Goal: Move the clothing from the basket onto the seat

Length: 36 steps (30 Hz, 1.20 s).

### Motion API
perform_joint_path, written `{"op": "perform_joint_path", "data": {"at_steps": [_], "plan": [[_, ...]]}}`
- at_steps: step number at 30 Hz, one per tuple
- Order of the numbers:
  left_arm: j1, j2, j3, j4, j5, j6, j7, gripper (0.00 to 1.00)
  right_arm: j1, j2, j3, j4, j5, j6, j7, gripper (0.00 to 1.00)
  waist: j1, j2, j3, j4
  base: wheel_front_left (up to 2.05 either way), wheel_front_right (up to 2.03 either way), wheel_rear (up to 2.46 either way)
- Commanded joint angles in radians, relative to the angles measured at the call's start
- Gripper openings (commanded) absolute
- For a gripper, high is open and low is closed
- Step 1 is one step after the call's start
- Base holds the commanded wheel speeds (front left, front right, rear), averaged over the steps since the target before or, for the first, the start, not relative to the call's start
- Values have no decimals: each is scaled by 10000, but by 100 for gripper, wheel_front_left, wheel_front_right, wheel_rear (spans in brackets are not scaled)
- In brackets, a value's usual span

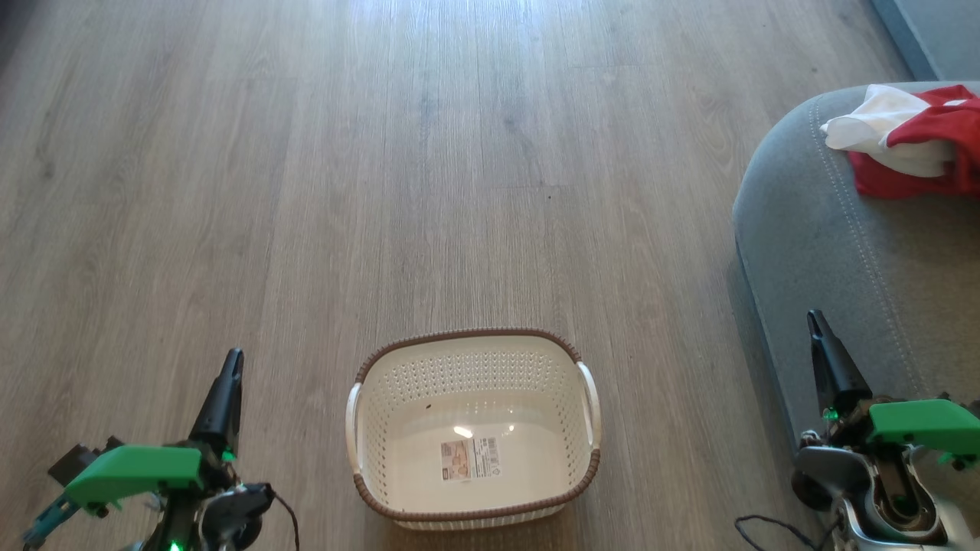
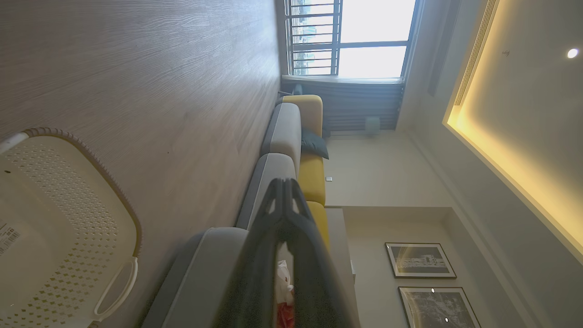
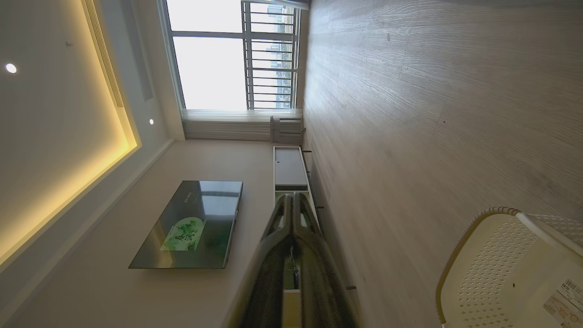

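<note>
Clothing [image 1: 911,141] on seat [image 1: 834,252], well beyond right fingers [image 1: 828,358]

I see the basket [image 1: 459,379] cream with a dotted hole pattern, brown woven-look rim [image 1: 467,334], white handles [image 1: 590,405]. Clothing [image 1: 919,145] red and white. Seat [image 1: 827,252] grey with a double line of light stitching. Floor [image 1: 306,191] grey-brown wood grain.
</note>
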<state>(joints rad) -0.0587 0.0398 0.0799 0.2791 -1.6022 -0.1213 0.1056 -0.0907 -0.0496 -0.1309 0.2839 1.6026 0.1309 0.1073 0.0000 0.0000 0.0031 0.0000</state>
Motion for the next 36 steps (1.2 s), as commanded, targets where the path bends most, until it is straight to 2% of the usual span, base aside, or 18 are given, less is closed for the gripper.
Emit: {"op": "perform_joint_path", "data": {"at_steps": [1, 36], "plan": [[-494, 104, 340, -338, -64, -94, 77, 0, -172, -6, 170, -391, 60, -2, 60, 0, 0, 0, 0, 0, 0, 0, 0], [-493, 104, 339, -339, -65, -94, 76, 0, -172, -6, 171, -391, 61, -2, 59, 0, 0, 0, 0, 0, 0, 0, 0]]}}
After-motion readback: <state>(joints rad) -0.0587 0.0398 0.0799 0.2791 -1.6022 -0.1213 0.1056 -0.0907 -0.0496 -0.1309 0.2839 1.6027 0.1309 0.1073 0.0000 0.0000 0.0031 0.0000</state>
